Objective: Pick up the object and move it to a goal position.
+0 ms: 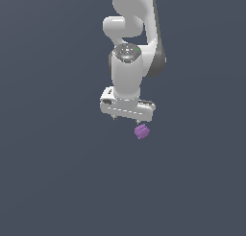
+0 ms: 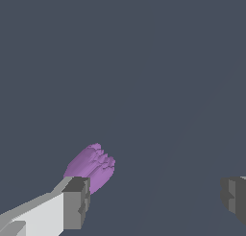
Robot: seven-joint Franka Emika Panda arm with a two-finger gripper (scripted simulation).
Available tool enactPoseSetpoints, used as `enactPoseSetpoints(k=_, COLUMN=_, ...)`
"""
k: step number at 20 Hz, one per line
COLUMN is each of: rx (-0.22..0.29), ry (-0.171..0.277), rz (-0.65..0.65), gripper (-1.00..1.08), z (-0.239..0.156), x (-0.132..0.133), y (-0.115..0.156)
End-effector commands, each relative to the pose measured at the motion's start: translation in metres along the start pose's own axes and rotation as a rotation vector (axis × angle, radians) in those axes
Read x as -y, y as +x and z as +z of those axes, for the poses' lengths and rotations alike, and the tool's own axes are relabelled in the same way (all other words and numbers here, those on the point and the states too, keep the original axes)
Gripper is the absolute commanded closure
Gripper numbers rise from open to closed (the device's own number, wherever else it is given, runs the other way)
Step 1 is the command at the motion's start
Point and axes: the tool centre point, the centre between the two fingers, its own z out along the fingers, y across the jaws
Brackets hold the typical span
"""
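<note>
**Purple block waits off-centre beneath a spread gripper**

White and grey, the gripper (image 1: 126,119) hangs with its jaws spread wide and nothing between them; we see in the wrist view one finger (image 2: 76,203) at one edge and the other finger (image 2: 235,197) far across the frame, with bare surface in the gap. We judge the wide spread to be preparation for a grasp not yet made. The object (image 1: 141,131), a small purple lumpy block with ridged sides, sits just beyond one fingertip rather than between the two; in the exterior view it lies below the gripper and toward that view's right. In the wrist view the object (image 2: 91,167) shows just behind the nearer finger, partly hidden by it, and we cannot tell whether the two touch. By our reading, the gripper would need to shift sideways to bracket the block. Around them we see only the table (image 1: 57,182), a flat, uniform slate-blue expanse, unmarked. No goal marker shows in either view.
</note>
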Motion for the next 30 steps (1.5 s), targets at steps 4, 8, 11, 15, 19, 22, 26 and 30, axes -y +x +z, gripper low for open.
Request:
enactPoseSetpoints(k=4, rx=0.003, ry=0.000, rz=0.122, gripper=-0.92, z=0.014, x=0.013, y=-0.006)
enactPoseSetpoints(k=8, rx=0.005, ry=-0.001, rz=0.212, gripper=-0.92, z=0.024, x=0.022, y=-0.011)
enactPoseSetpoints(k=11, rx=0.006, ry=-0.002, rz=0.279, gripper=-0.92, z=0.031, x=0.029, y=-0.014)
enactPoseSetpoints(k=15, rx=0.008, ry=-0.003, rz=0.369, gripper=-0.92, z=0.041, x=0.038, y=-0.019)
enactPoseSetpoints(k=19, rx=0.008, ry=-0.006, rz=0.458, gripper=-0.92, z=0.050, x=0.046, y=-0.025)
enactPoseSetpoints(k=22, rx=0.009, ry=-0.008, rz=0.525, gripper=-0.92, z=0.058, x=0.052, y=-0.029)
enactPoseSetpoints(k=26, rx=0.008, ry=-0.010, rz=0.613, gripper=-0.92, z=0.067, x=0.060, y=-0.035)
enactPoseSetpoints(k=30, rx=0.008, ry=-0.013, rz=0.686, gripper=-0.92, z=0.075, x=0.066, y=-0.039)
